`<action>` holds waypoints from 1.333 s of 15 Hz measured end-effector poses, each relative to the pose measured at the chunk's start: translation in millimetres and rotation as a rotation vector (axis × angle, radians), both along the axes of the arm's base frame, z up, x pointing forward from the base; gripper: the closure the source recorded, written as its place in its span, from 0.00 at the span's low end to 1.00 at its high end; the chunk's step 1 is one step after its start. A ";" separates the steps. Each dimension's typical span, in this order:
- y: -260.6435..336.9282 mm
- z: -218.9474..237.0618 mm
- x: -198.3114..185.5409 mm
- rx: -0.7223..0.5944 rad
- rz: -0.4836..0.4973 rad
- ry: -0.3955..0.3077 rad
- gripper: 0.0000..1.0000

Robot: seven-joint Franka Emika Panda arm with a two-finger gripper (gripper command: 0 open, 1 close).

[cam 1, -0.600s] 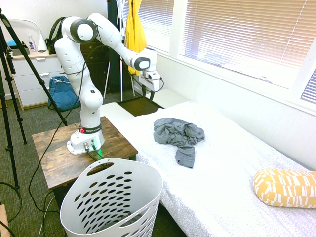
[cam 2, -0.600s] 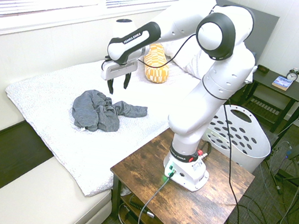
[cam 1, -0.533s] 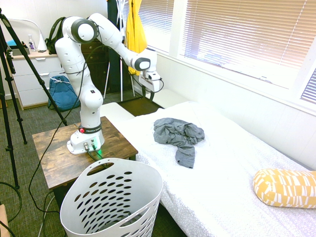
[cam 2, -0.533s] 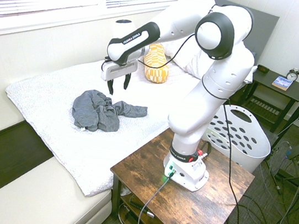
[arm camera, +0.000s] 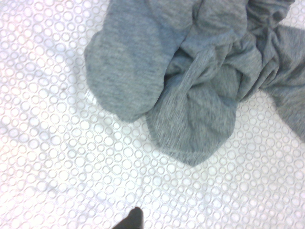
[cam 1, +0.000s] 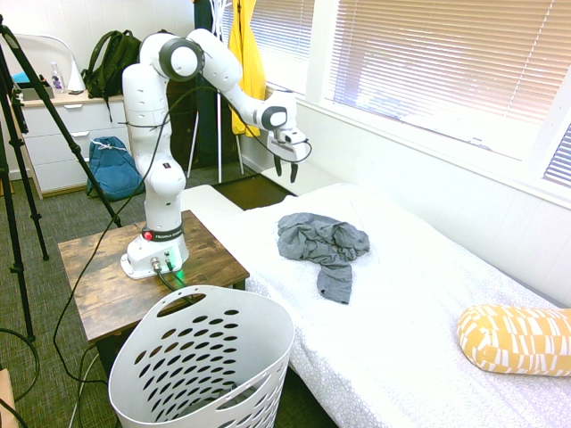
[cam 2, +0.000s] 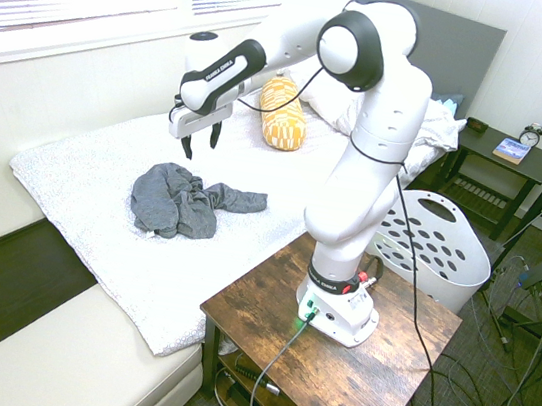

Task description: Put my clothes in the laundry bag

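Note:
The clothes are a crumpled heather-grey garment lying on the white bed, and they show in the second exterior view as the clothes too. My gripper hangs open and empty above the bed, up and to the arm's side of the garment, not touching it. From the other side, the gripper points down with its fingers apart. The wrist view shows the clothes from above on the circle-printed cover. The laundry bag is a white holed basket standing on the floor beside the bed, also visible as the laundry bag.
A yellow patterned pillow lies further along the bed. The arm stands on a wooden side table. A yellow jacket hangs behind, and a blue backpack sits on the floor. A dark nightstand holds a book.
The arm has swung toward the window, carrying the open gripper across above the bed. The grey garment and the basket have not moved.

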State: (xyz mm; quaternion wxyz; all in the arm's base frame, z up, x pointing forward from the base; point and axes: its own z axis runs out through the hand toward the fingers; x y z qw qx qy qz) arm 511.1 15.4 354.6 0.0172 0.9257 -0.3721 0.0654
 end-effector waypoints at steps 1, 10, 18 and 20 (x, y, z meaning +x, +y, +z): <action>1.5 -20.1 16.1 -0.011 0.008 0.007 0.00; -24.8 -200.5 158.4 -0.069 -0.005 0.054 0.00; -53.7 -238.7 239.3 -0.028 0.002 0.061 0.00; -50.2 -252.1 250.2 -0.023 0.005 0.068 0.00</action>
